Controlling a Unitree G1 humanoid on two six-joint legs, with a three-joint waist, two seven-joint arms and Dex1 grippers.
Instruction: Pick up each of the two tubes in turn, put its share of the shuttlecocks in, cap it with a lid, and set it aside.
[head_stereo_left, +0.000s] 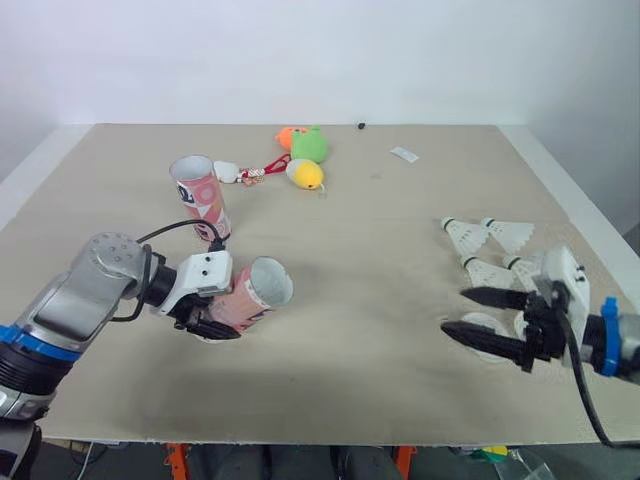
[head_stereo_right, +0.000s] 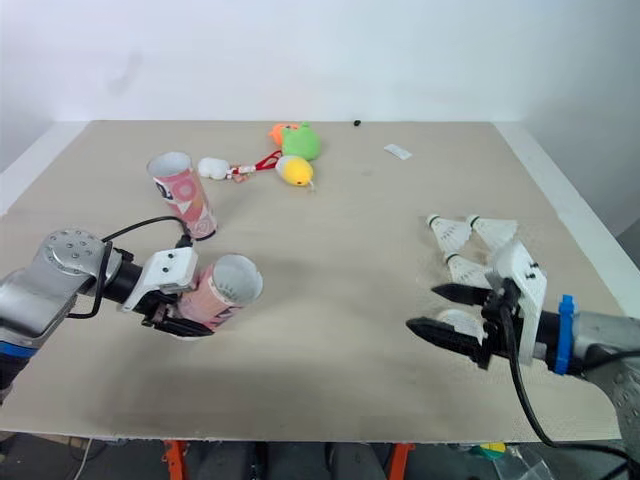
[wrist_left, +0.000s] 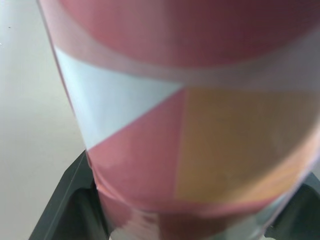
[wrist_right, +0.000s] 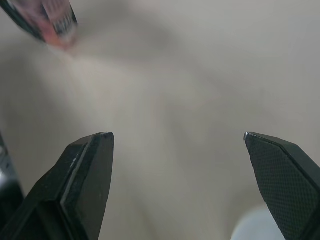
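- Tube one, pink-patterned, is clamped in the left gripper at the near left of the table. It is tilted low, with its long axis running left to right and its open mouth turned right and a little up.
- In the left wrist view the tube's wall sits tight between that gripper's two fingers, so the grasp looks firm.
- A second tube stands upright farther back on the left, mouth up, apart from the held one.
- The shuttlecocks lie in a loose cluster at the right, their cork ends turned roughly leftward.
- The right gripper hovers spread wide and empty at the near right, fingers pointing left toward the tube's mouth.
- A white disc, probably a lid, lies on the table just under those fingers.
- The relation that matters: the shuttlecocks sit just beyond the right gripper, on its far side and behind its fingertips, well apart from the tube. The right arm is plainly the nearer one.
- My reading is that filling has not begun. The right gripper would need to swing back toward the far side to reach a shuttlecock, then carry it left to the waiting mouth.
- Plush toys lie at the far centre, out of the way.
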